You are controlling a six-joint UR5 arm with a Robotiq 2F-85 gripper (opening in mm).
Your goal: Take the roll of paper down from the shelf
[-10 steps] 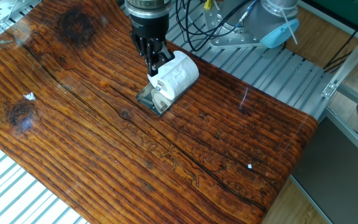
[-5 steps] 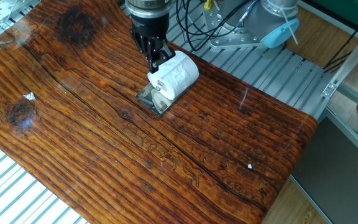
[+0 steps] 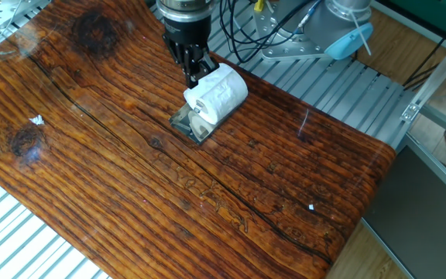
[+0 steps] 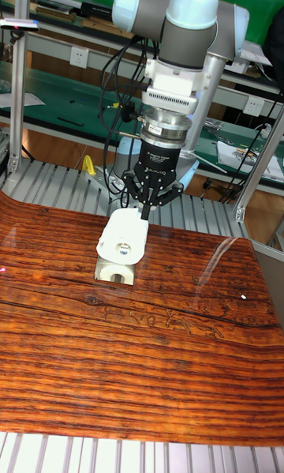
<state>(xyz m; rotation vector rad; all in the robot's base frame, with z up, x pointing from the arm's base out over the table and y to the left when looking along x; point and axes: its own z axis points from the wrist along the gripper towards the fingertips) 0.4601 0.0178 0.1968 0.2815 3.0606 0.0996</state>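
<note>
The white roll of paper (image 3: 218, 94) lies on the small dark shelf (image 3: 190, 125), near the far edge of the wooden table. Its core hole faces the front left. In the tall fixed view the roll of paper (image 4: 124, 240) rests on top of the shelf (image 4: 116, 274). My black gripper (image 3: 195, 77) points straight down at the rear upper edge of the roll. Its fingers are drawn together to a point, touching or just above the paper. The gripper (image 4: 147, 212) shows nothing clearly held between its tips.
The glossy wooden tabletop (image 3: 169, 186) spreads to the front and right of the shelf. Black cables (image 3: 246, 35) and the arm's base (image 3: 339, 31) stand behind on a ribbed metal surface. A metal frame post (image 3: 432, 85) rises at the right.
The gripper has shifted slightly along the roll's rear edge with its fingers still together. The roll and shelf have barely shifted.
</note>
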